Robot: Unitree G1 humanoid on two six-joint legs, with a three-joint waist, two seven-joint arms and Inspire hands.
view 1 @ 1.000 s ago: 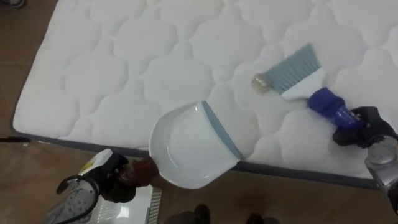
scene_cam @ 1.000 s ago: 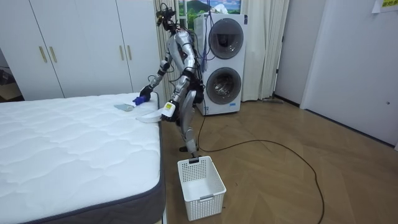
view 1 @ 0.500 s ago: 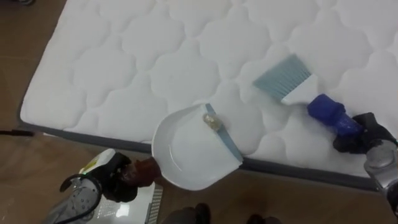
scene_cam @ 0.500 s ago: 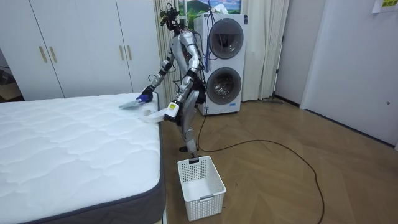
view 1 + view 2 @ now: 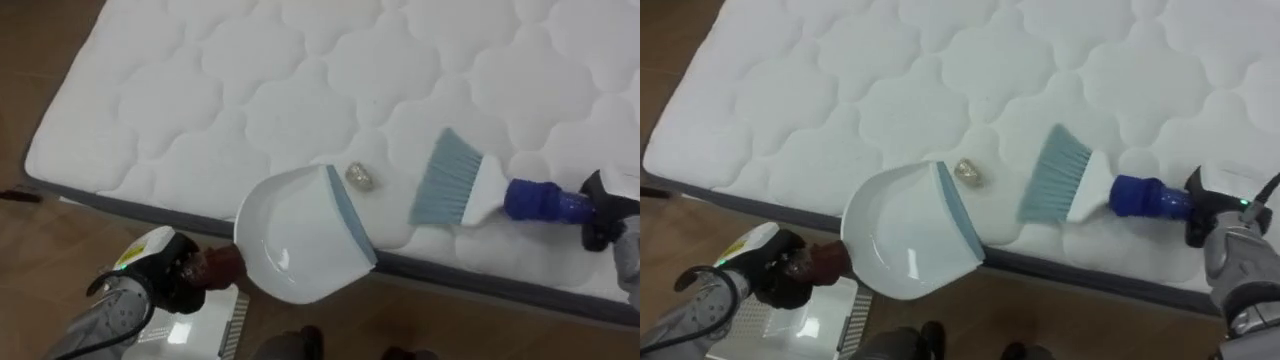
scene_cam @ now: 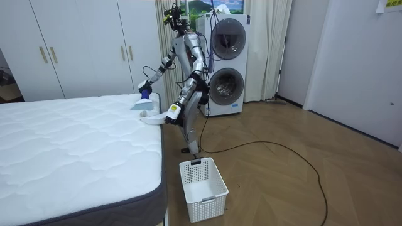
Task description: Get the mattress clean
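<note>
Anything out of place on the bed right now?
One small crumpled scrap lies loose on the mattress, just outside the grey lip of the dustpan, between it and the brush. It is not inside. Nothing else looks odd.

Home bedroom with a laundry corner. Evidence: bare quilted mattress (image 6: 75, 150) on the room view's left, full-height white wardrobe doors (image 6: 81, 47) with gold handles along the far wall, stacked washer and dryer (image 6: 227, 66) far centre, pale curtains (image 6: 271, 50) right of them, wood parquet floor (image 6: 301, 188), white plastic basket (image 6: 202, 187) on the floor near the mattress corner.
</note>
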